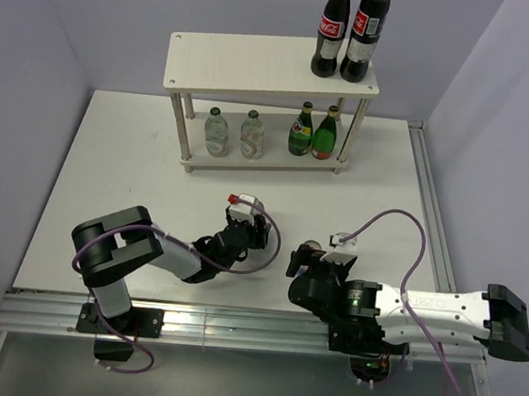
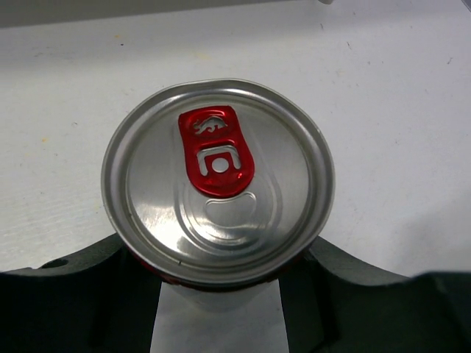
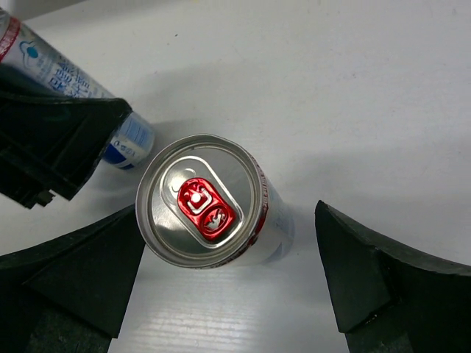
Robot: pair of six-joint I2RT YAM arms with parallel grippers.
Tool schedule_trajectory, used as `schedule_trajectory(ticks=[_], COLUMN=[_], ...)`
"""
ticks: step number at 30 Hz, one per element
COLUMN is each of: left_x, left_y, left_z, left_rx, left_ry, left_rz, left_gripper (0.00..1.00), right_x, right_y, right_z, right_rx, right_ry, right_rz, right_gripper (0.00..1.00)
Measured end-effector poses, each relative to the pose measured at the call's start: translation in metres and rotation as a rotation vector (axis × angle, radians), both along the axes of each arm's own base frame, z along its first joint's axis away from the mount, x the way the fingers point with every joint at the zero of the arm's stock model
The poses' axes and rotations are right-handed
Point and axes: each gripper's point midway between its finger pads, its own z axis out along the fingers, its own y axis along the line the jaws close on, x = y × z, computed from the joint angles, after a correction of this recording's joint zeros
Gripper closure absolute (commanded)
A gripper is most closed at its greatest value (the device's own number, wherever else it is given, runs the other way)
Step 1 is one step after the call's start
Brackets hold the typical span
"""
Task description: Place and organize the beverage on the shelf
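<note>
Cans are the only drinks not yet on the shelf, and both sit near the middle of the overhead view, at the grippers. The left can is clamped between the jaws of the left gripper. Its silver lid and red tab fill the centre of the left wrist view, but whether it is lifted off the table cannot be told. Near it, the right can stands upright on the table, bracketed by the right gripper. That gripper's jaws are spread apart: one is close beside the can at lower left of the wrist frame, the other well clear at lower right.

Farther up, the shelf is seen at top centre. Its lower board is occupied by two clear bottles on the left and two green bottles on the right. Two cola bottles stand at the right end of the upper board.

The step in hand is judged to be the pick-up of the cans. Next, the right jaws would need to be closed on their can, and both cans carried upright to the shelf and set side by side.
</note>
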Motion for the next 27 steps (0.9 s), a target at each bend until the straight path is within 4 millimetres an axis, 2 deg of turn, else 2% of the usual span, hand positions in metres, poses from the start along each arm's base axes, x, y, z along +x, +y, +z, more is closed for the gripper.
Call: schedule_trajectory(ticks=[5, 7, 10, 11, 12, 13, 16, 17, 21, 23, 25, 27], left_x=[-0.003, -0.004, -0.006, -0.007, -0.008, -0.008, -0.009, -0.010, -0.013, -0.012, -0.010, -0.002], left_y=[0.006, 0.008, 0.011, 0.013, 0.014, 0.015, 0.018, 0.019, 0.028, 0.032, 0.033, 0.028], left_z=[0.000, 0.000, -0.001, 0.000, -0.001, -0.001, -0.001, 0.000, 0.002, 0.009, 0.026, 0.060], left_rx=[0.001, 0.001, -0.003, -0.003, -0.004, -0.004, 0.005, 0.012, 0.063, 0.093, 0.124, 0.129], left_ry=[0.003, 0.003, 0.007, 0.008, 0.011, 0.013, 0.018, 0.021, 0.043, 0.048, 0.043, 0.021], left_rz=[0.002, 0.002, 0.004, 0.005, 0.005, 0.007, 0.009, 0.010, 0.022, 0.031, 0.039, 0.043], left_gripper=[1.00, 1.00, 1.00, 1.00, 1.00, 1.00, 1.00, 1.00, 1.00, 1.00, 1.00, 1.00], right_x=[0.006, 0.008, 0.011, 0.012, 0.014, 0.015, 0.018, 0.018, 0.019, 0.019, 0.018, 0.017], right_y=[0.004, 0.004, 0.005, 0.004, 0.002, 0.001, 0.000, 0.000, 0.000, 0.000, -0.002, -0.003], right_z=[-0.007, -0.011, -0.018, -0.019, -0.019, -0.019, -0.018, -0.018, -0.017, -0.017, -0.017, -0.017], right_rx=[-0.028, -0.047, -0.071, -0.070, -0.080, -0.081, -0.075, -0.076, -0.090, -0.091, -0.094, -0.096], right_ry=[-0.025, -0.038, -0.051, -0.056, -0.073, -0.084, -0.106, -0.111, -0.111, -0.106, -0.105, -0.102], right_rz=[-0.037, -0.053, -0.074, -0.083, -0.099, -0.109, -0.134, -0.140, -0.157, -0.162, -0.165, -0.164], right_gripper=[0.01, 0.05, 0.31, 0.48, 0.55, 0.70, 0.96, 1.00, 1.00, 1.00, 1.00, 1.00])
